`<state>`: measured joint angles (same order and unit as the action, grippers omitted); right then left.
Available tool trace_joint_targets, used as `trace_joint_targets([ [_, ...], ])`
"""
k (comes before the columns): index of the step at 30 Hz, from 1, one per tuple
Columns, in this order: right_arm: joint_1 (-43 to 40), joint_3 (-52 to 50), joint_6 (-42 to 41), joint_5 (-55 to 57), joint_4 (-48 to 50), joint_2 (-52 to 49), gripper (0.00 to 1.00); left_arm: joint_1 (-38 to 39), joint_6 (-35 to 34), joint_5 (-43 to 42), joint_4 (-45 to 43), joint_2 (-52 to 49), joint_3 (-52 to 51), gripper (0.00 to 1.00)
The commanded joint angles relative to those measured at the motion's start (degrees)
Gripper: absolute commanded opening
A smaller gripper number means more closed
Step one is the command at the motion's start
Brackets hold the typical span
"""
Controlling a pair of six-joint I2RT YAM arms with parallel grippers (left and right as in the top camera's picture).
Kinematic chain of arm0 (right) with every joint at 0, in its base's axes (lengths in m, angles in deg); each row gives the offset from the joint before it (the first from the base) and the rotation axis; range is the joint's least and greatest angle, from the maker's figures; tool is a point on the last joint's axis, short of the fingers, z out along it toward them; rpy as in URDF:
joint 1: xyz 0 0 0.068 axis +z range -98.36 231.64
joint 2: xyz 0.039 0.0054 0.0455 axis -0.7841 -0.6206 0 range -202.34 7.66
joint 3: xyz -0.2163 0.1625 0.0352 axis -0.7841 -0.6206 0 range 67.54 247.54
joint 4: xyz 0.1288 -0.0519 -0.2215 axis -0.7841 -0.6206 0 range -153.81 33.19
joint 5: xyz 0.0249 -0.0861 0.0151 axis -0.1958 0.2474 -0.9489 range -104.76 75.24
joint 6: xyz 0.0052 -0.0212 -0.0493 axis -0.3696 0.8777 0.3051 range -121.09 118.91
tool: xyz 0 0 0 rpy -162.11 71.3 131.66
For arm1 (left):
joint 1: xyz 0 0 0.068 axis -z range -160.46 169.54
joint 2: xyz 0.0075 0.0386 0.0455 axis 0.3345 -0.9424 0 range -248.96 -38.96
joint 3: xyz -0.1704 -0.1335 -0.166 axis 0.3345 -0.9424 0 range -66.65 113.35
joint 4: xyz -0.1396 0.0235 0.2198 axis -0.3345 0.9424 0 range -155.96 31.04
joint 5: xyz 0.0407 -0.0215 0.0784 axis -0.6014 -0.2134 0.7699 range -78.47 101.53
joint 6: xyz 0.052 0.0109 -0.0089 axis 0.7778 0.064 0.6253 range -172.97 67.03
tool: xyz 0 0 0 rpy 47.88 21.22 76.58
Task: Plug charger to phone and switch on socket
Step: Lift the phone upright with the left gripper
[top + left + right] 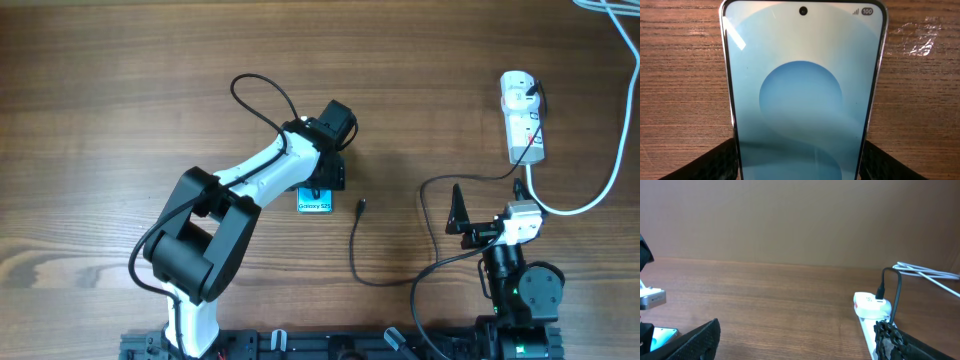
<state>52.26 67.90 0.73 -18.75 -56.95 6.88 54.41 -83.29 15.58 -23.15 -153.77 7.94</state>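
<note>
The phone [315,203] lies flat on the wooden table, its cyan screen filling the left wrist view [802,95]. My left gripper [324,180] is closing on the phone, one finger on each long side [800,167]. The charger cable [353,245] curls across the table, and its connector tip [361,207] lies free just right of the phone. The socket [522,115] lies at the far right with a black plug in it. My right gripper [489,200] is open and empty, and its right finger is near the socket [872,307]. A cyan corner of the phone [662,335] shows at far left in the right wrist view.
The socket's thick white cord [600,190] loops along the right edge of the table. The left arm's own black cable [262,100] arcs above its wrist. The arm bases stand along the front edge.
</note>
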Motion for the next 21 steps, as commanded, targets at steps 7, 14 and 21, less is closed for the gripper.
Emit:
trace_joint_targets([
  [7,0.07,-0.07,0.61,0.76,0.15,0.57,1.0,-0.63,-0.59,0.09,3.78,-2.01,2.05,0.73],
  [14,0.07,-0.07,0.61,0.76,0.15,0.57,1.0,-0.66,-0.61,-0.2,5.95,0.92,2.05,0.73],
  [21,0.07,-0.07,0.61,0.76,0.15,0.57,1.0,-0.76,-0.61,-3.17,8.09,4.92,2.05,0.73],
])
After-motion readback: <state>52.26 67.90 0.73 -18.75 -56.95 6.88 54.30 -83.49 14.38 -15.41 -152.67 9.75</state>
